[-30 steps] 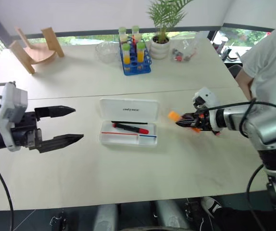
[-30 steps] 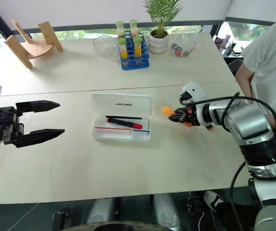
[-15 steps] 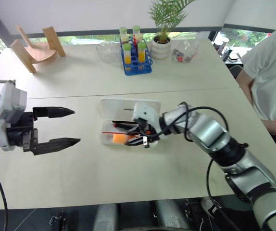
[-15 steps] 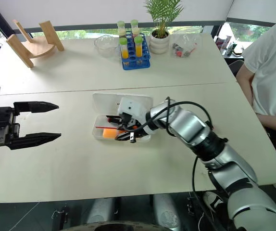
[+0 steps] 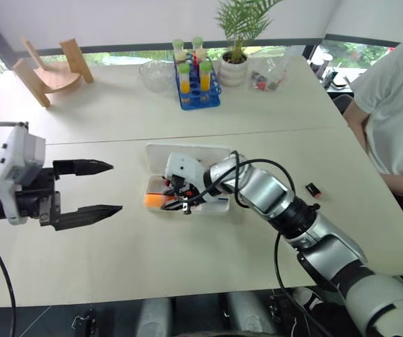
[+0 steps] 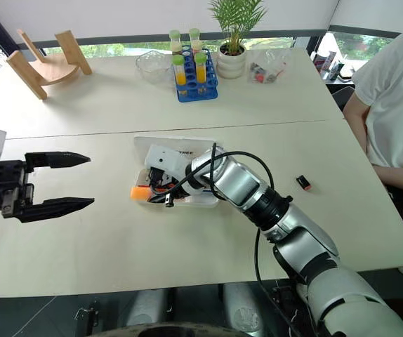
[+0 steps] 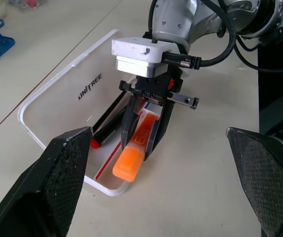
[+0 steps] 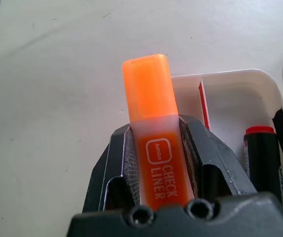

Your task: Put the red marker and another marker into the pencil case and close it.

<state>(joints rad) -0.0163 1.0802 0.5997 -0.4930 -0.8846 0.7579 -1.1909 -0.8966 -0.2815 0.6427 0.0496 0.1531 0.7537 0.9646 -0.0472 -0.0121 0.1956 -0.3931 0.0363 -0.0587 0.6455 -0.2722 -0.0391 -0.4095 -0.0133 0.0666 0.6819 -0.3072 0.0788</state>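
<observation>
The white pencil case (image 5: 219, 206) lies open mid-table, its printed lid (image 7: 89, 91) folded back flat. Inside, the red marker (image 7: 104, 132) rests along the hinge side, dark barrel and red cap showing. My right gripper (image 7: 139, 145) hangs over the case's left end, shut on the orange highlighter (image 8: 149, 84), the other marker. The highlighter tilts downward and its cap (image 5: 151, 201) pokes past the case's rim (image 8: 230, 79). My left gripper (image 5: 115, 187) is open, off to the left of the case and apart from it.
A small black-and-red piece (image 5: 313, 188) lies on the table right of the case. At the back stand a blue tube rack (image 5: 198, 84), a glass bowl (image 5: 156, 74), a potted plant (image 5: 235, 67) and a wooden stand (image 5: 50, 70). A person (image 5: 398, 105) sits at the right edge.
My right gripper has carried the orange highlighter leftward from beside the case to over its left end and tilted it down. The left gripper has stayed put.
</observation>
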